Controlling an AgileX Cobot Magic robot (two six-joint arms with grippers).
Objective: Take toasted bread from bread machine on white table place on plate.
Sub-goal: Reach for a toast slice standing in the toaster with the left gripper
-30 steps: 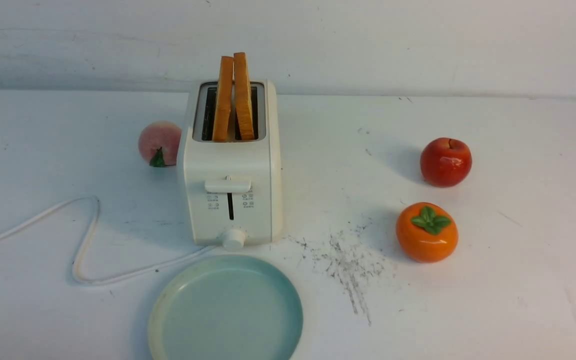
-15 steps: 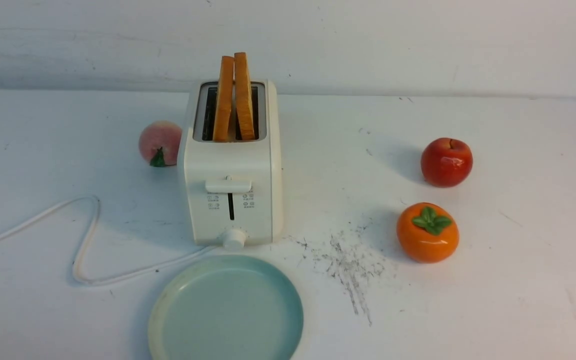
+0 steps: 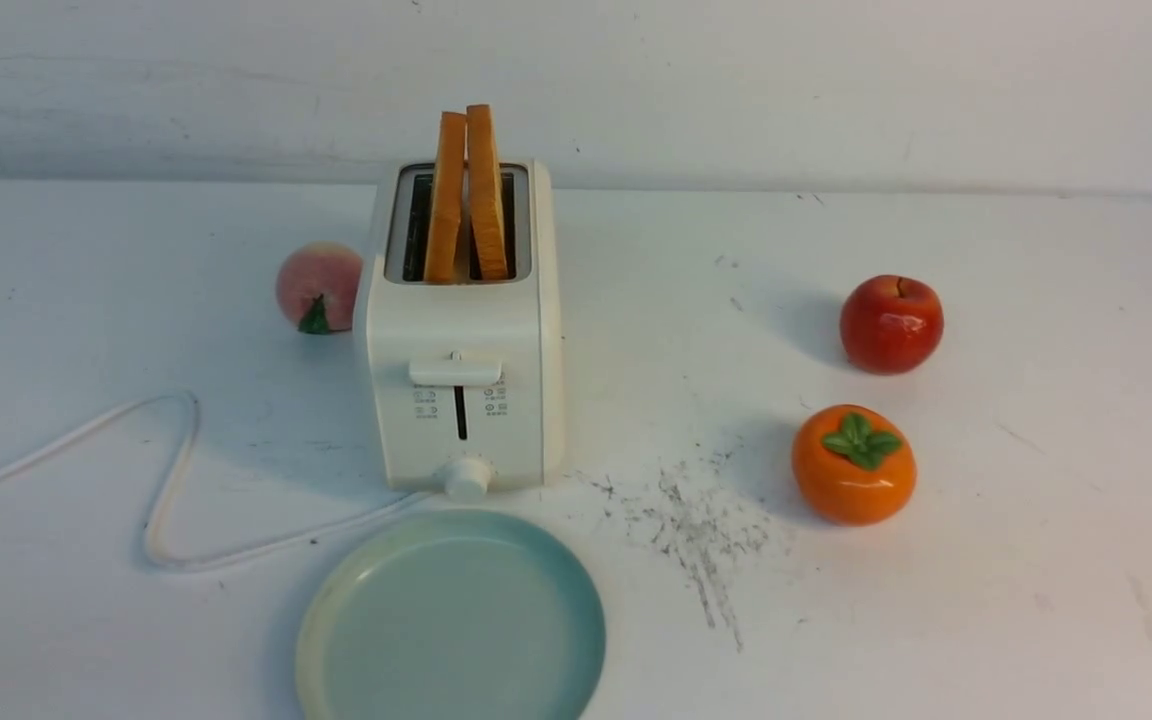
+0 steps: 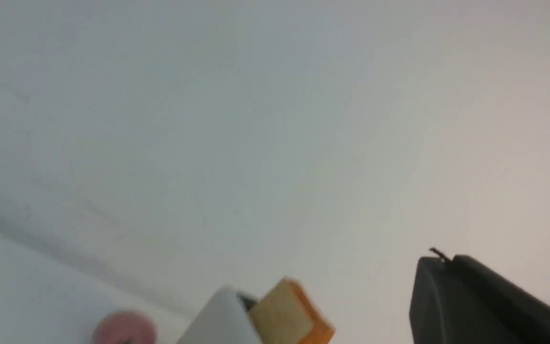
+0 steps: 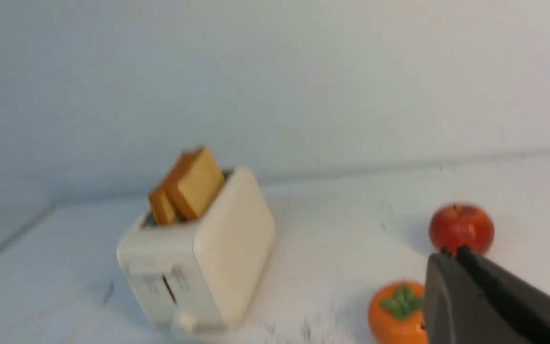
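Sitting in the toaster, both toasts are untouched — plate not yet loaded; left gripper and right gripper are shut.

The front view looks forward and down over the white table. Both wrist views look more level and tilted. All three share the bread machine.

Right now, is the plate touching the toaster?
Apart. The front view shows a thin strip of white table between the toaster base and the plate far rim.
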